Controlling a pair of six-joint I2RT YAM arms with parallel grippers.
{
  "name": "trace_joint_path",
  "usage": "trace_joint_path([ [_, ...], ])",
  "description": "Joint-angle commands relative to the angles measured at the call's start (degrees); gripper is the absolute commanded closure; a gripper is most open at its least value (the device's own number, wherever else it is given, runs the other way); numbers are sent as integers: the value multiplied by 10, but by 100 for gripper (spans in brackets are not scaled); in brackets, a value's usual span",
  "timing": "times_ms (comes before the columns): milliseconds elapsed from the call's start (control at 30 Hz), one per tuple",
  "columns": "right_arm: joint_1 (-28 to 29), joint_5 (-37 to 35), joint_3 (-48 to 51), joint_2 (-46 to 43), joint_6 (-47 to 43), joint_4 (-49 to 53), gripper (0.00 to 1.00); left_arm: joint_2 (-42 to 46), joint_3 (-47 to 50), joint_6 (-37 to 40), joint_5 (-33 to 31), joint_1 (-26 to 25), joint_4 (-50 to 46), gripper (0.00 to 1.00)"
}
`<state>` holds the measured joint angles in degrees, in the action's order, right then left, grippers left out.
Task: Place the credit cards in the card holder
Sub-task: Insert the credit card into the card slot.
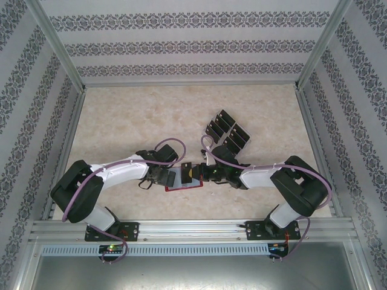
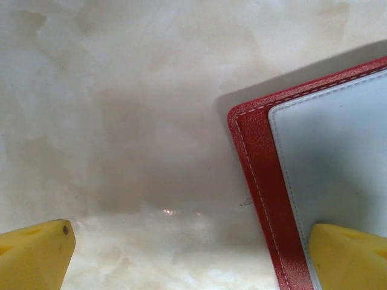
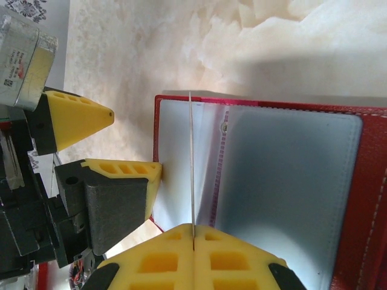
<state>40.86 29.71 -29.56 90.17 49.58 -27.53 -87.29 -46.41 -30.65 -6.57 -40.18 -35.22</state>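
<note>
Right wrist view: right tool (image 3: pixel 192 234) clamped on card (image 3: pixel 191 163). Card edge-on, upright over open holder (image 3: pixel 290 181), above its left grey pocket.

Step, by judgement: slide card into pocket. To do it well, tilt card flatter, line up leading edge with pocket mouth, feed slowly, avoid buckling.

Left tool (image 3: pixel 134 140) spread wide, grips nothing. One finger on holder's outer edge, likely pinning it; press steadily there.

Spare cards (image 1: pixel 227 130) on desk (image 1: pixel 121 121), beyond holder, close together.
</note>
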Motion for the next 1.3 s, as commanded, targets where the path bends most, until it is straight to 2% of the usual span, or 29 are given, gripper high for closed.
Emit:
trace_joint_path([
  [0,-9,17,4,-2,-3,-24,100,4,20,-8,-36,-1,-42,0],
  [833,-24,36,28,40,25,-86,100,-2,23,-2,-39,3,-41,0],
  [1267,-22,70,32,71,50,-142,100,-6,19,2,-39,5,-41,0],
])
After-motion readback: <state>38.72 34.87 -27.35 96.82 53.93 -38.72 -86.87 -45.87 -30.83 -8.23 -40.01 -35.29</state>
